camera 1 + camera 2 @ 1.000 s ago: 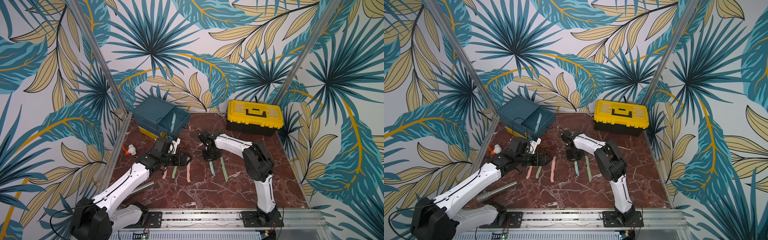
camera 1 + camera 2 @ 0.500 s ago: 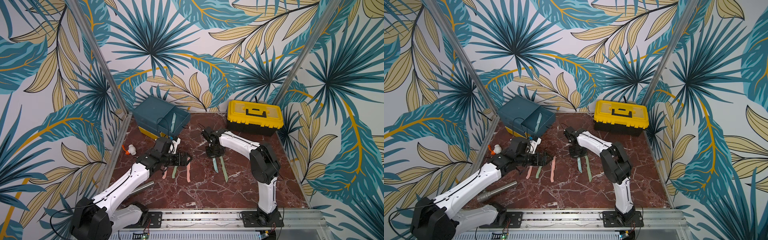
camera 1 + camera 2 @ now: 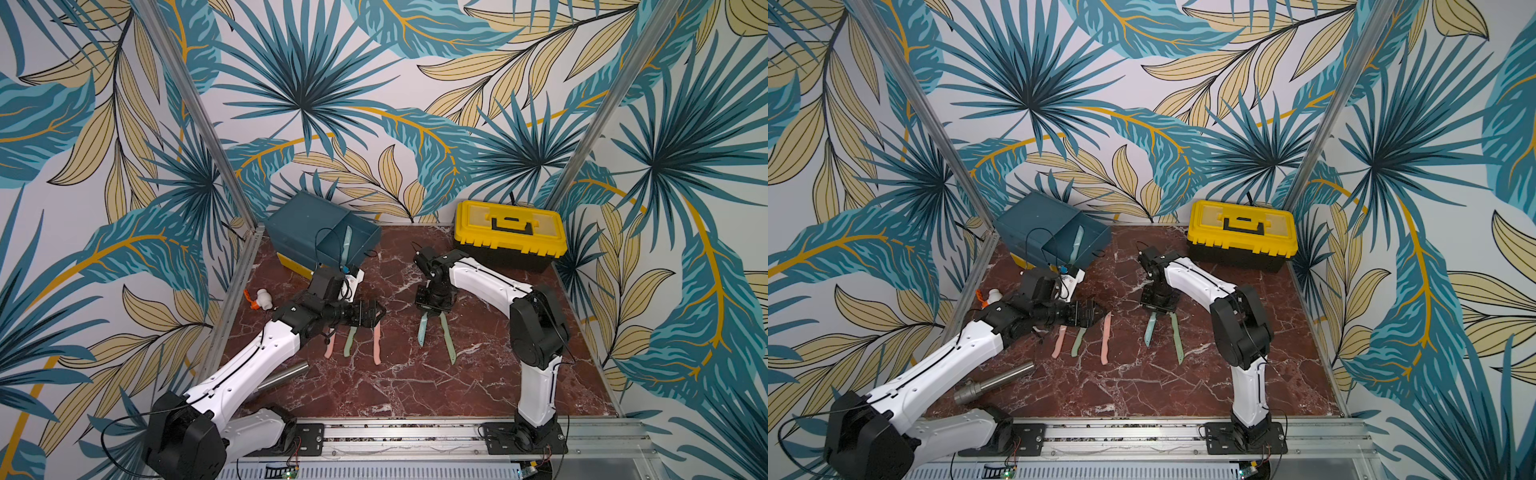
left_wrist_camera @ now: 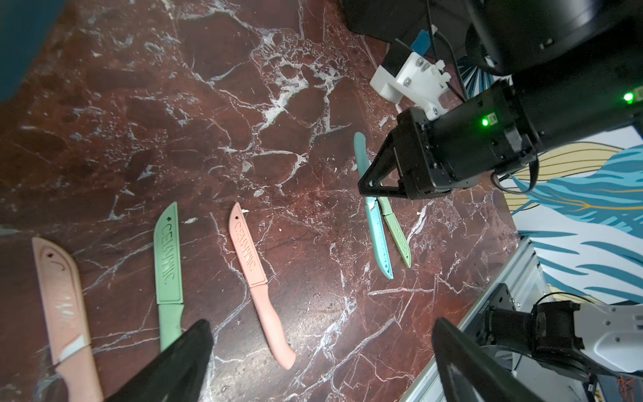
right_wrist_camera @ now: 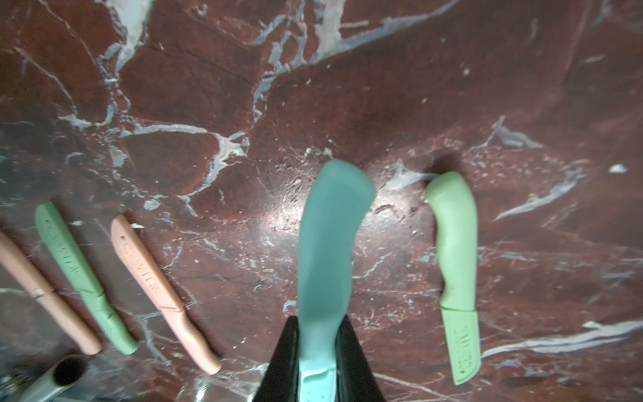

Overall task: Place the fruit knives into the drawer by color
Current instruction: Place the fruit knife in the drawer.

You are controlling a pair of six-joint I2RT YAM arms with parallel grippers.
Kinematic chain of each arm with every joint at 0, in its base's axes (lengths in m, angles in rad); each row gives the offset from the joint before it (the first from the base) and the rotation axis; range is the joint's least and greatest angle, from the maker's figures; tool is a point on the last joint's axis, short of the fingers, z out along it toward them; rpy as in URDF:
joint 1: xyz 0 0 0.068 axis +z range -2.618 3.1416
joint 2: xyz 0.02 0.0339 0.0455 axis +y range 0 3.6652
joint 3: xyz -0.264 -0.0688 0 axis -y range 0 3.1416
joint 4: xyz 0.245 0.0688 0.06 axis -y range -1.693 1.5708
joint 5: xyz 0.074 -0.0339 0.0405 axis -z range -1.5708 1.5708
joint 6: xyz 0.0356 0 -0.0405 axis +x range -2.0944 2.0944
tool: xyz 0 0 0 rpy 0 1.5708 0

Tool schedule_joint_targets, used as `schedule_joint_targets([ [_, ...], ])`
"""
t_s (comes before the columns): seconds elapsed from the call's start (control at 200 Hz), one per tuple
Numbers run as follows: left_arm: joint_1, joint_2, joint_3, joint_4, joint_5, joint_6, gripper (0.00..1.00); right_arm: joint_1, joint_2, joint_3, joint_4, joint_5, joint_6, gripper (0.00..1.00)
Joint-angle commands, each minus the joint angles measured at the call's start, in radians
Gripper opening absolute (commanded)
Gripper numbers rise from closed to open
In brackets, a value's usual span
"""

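Pinching a teal fruit knife (image 5: 327, 243) w/ our right gripper (image 5: 318, 334) nr tabletop (image 3: 415, 386) centre; left gripper (image 4: 322, 325) spread wide, empty.

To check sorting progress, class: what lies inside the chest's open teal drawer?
One teal fruit knife lies inside the teal drawer. The drawer's near end is covered by the left arm.

Six knives (image 3: 377, 345), one drawer (image 3: 299, 224), one toolbox (image 3: 509, 232)
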State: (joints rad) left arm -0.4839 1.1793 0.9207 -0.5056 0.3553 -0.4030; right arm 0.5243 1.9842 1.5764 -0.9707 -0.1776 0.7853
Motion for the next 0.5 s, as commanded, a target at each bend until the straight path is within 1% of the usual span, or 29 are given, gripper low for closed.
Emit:
schedule_joint_targets([
  [0.0, -0.004, -0.004, 0.072, -0.072, -0.023, 0.100, 1.00, 0.004, -0.047, 0.044, 0.019, -0.121, 0.100, 0.00],
  [0.13, -0.001, -0.025, 0.131, -0.103, -0.072, 0.159, 1.00, 0.004, -0.030, 0.192, -0.033, -0.140, 0.095, 0.00],
  [0.2, 0.018, -0.031, 0.167, -0.123, -0.082, 0.184, 1.00, 0.004, -0.017, 0.280, -0.057, -0.152, 0.103, 0.00],
  [0.376, 0.122, -0.017, 0.276, -0.167, -0.072, 0.206, 1.00, 0.009, 0.032, 0.501, -0.045, -0.209, 0.147, 0.00],
  [0.496, 0.180, 0.015, 0.369, -0.198, -0.086, 0.238, 1.00, 0.016, 0.095, 0.645, 0.031, -0.273, 0.181, 0.00],
])
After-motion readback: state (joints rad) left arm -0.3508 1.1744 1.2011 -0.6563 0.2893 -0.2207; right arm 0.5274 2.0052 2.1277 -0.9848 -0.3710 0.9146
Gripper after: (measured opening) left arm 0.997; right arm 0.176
